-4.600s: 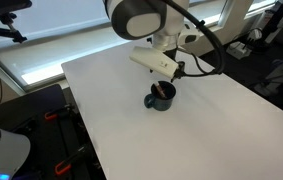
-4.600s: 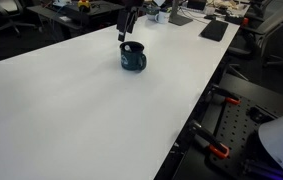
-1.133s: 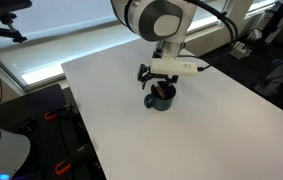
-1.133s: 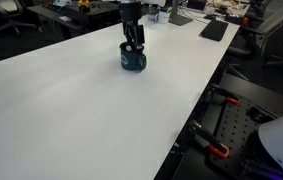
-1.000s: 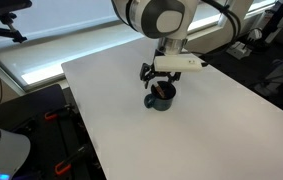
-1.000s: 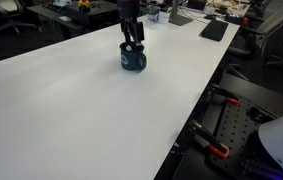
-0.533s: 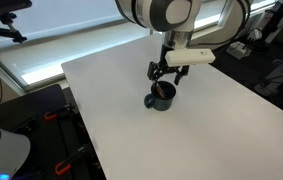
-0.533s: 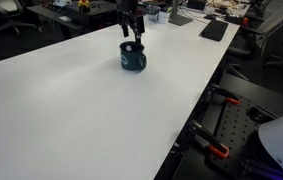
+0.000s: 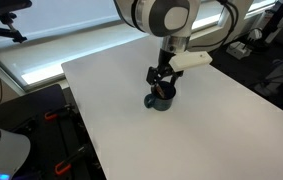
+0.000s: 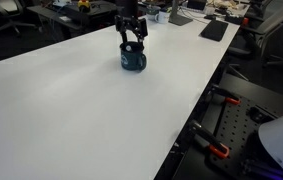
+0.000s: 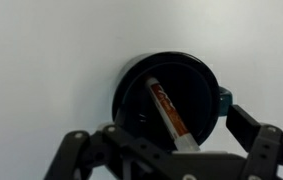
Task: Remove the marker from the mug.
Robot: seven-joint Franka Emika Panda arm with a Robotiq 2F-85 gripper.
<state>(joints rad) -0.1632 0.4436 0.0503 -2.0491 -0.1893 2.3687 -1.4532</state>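
Observation:
The mug (image 9: pixel 161 101) is dark blue-grey and stands upright on the white table (image 9: pixel 131 130); it also shows in the other exterior view (image 10: pixel 132 61). In the wrist view I look straight down into the mug (image 11: pixel 196 80), with its handle (image 11: pixel 224 100) to the right. The marker (image 11: pixel 167 108), reddish with a pale end, leans inside the mug. My gripper (image 9: pixel 161 82) hovers just above the mug's rim in both exterior views (image 10: pixel 131 42). It is open (image 11: pixel 166 150), with its fingers spread about as wide as the mug. It holds nothing.
The table's edges run well behind the mug and along the left. Black stands with orange clamps (image 10: pixel 216 150) sit below the table edge. Office desks with clutter (image 10: pixel 211 25) lie beyond the table.
My gripper has come over the mug and its wrist has turned; in the last half second it dropped slightly toward the rim. The mug and marker have not moved.

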